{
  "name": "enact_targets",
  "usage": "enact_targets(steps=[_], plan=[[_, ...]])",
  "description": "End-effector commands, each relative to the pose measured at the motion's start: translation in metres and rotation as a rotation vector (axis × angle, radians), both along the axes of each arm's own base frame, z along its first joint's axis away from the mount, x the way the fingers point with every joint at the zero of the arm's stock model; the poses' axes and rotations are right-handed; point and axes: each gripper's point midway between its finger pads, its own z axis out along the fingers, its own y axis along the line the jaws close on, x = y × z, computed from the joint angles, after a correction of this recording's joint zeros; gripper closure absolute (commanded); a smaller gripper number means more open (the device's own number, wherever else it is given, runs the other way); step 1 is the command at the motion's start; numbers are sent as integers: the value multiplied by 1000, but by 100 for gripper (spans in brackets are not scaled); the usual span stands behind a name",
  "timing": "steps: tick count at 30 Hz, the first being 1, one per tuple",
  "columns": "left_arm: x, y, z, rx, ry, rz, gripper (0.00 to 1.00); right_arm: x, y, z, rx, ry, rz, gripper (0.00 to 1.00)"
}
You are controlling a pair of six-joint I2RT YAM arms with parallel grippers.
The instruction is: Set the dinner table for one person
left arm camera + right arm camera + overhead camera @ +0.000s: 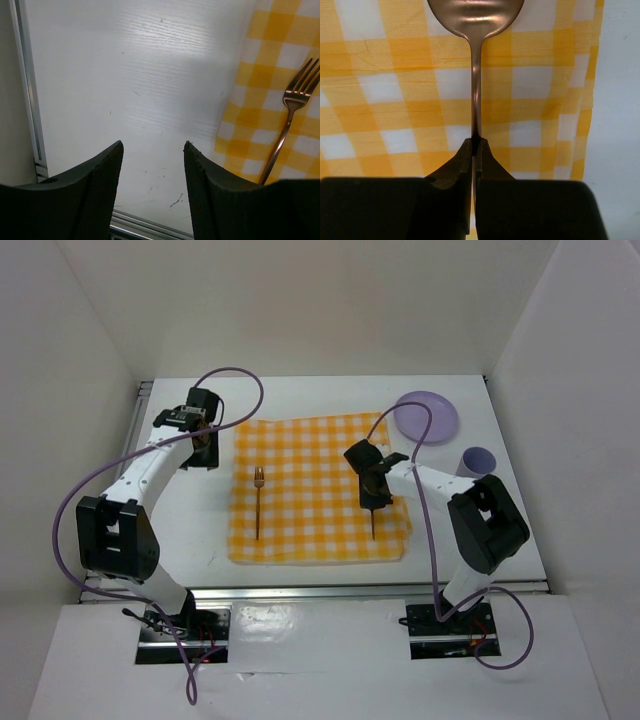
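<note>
My right gripper [476, 142] is shut on the thin handle of a copper spoon [476, 75], whose bowl lies ahead over the yellow-and-white checked cloth [395, 90]. From above, this gripper [373, 500] sits over the cloth's right part, with the spoon [373, 527] sticking out below it. A copper fork [258, 502] lies on the cloth's left part. My left gripper [203, 450] stands open and empty over the bare dinner table [300, 395], left of the cloth. In the left wrist view the gripper [152, 147] has the fork [292, 107] off to its right.
A purple plate [427, 416] lies at the back right, off the cloth, and a pale purple cup [476, 461] stands just in front of it. A metal rail [27, 100] runs along the table's left edge. White walls enclose the table.
</note>
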Motion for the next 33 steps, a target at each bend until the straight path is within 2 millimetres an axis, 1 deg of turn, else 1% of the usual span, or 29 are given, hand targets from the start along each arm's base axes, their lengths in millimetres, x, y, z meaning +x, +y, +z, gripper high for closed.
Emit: enact_targets(steps=[1,4,6,9,11,20,22,25,28,29,30,31,32,33], plan=[[0,5,15,1,-51,7,41,10,8,-3,25,-46,-12,100],[0,3,14,-8,-50,3,41,6,3,-13,-6,-24,-7,100],[-2,3,11,-7,-41,3,41,13,5,-7,-6,-45,-1,100],[-2,3,11,-3,-38,-5,41,14,8,-7,7,-47,2,100],[-2,3,11,-3,-38,-5,41,18,11,-5,19,-65,2,100],[-2,3,11,-3,-38,-5,41,20,15,-8,31,-63,25,100],[-2,3,11,-3,-38,-5,41,16,14,-14,28,-43,29,100],[-2,3,11,-3,-38,-5,41,15,14,-17,23,-36,29,100],[-2,3,11,-3,-38,-5,41,10,12,-21,15,-8,32,100],[-2,3,11,-3,-38,-5,41,8,11,-22,9,1,32,95],[-2,3,11,-3,-38,-5,41,7,10,-25,4,9,32,83],[-2,3,11,-3,-38,-5,41,8,9,-22,-4,7,29,75],[-2,3,11,-3,-38,-5,41,8,9,-20,-4,11,20,65],[-2,3,11,-3,-38,-5,41,10,8,-13,-6,-1,17,54]])
